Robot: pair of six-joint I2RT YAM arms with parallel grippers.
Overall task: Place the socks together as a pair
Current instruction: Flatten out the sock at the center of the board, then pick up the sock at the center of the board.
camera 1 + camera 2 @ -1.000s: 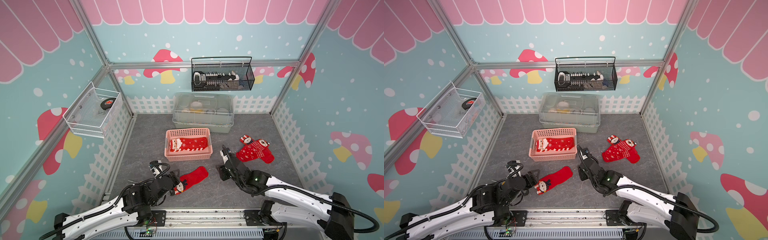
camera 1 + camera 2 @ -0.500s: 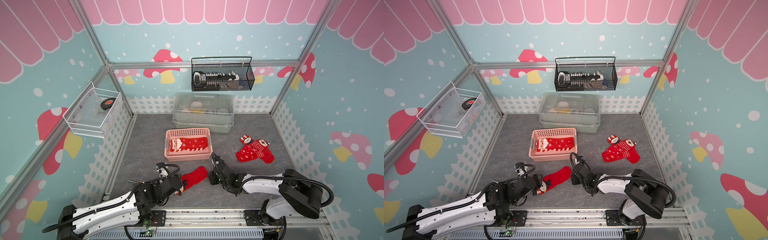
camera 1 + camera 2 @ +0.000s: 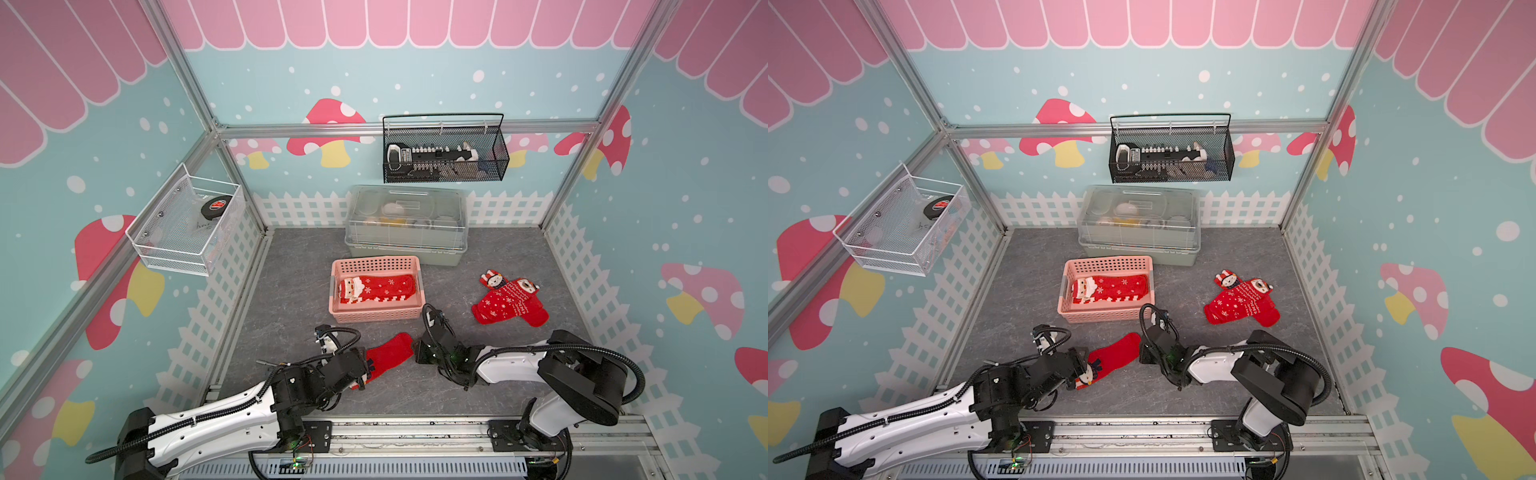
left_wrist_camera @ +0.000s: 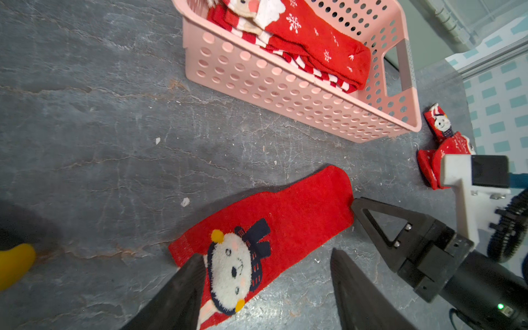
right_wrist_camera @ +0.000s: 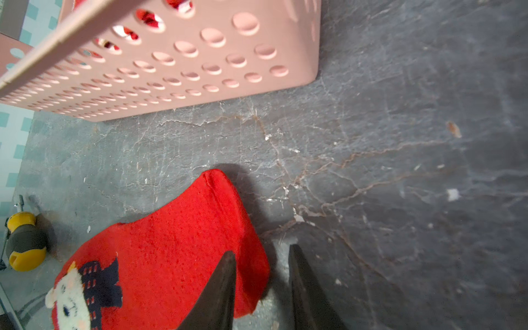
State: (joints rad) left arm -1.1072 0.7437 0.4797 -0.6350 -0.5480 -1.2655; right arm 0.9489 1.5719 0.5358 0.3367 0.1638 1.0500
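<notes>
The left gripper (image 4: 265,254) stands wide open, its black wedge-shaped fingers (image 4: 183,288) astride the cuff of the snowman sock (image 4: 285,217). One tip overlaps the cuff's edge beside the fluffy white face, and the other is over bare floor (image 4: 114,128), clear of the fabric. The right gripper (image 5: 263,249) is parted only narrowly. One of its tapered black fingers (image 5: 220,291) lies over the rounded toe and the other over the floor just past it, with the toe's edge in the gap; whether either pad presses the cloth I cannot tell. The sock is a flat, fuzzy red tongue, plain at the toe, with a navy scarf and yellow bobbles by the face. In both top views it lies slantwise between the two grippers, near the front wall of the basket (image 3: 376,316). That basket is pink plastic, rectangular, pierced with rows of round holes. It holds folded socks (image 3: 380,286), red with white snowflakes, candy stripes and a Santa face. Well apart to the right, loose socks (image 3: 509,301) overlap, red with white knit patterns and animal faces at the cuffs. The floor is matt grey, veined like slate.
</notes>
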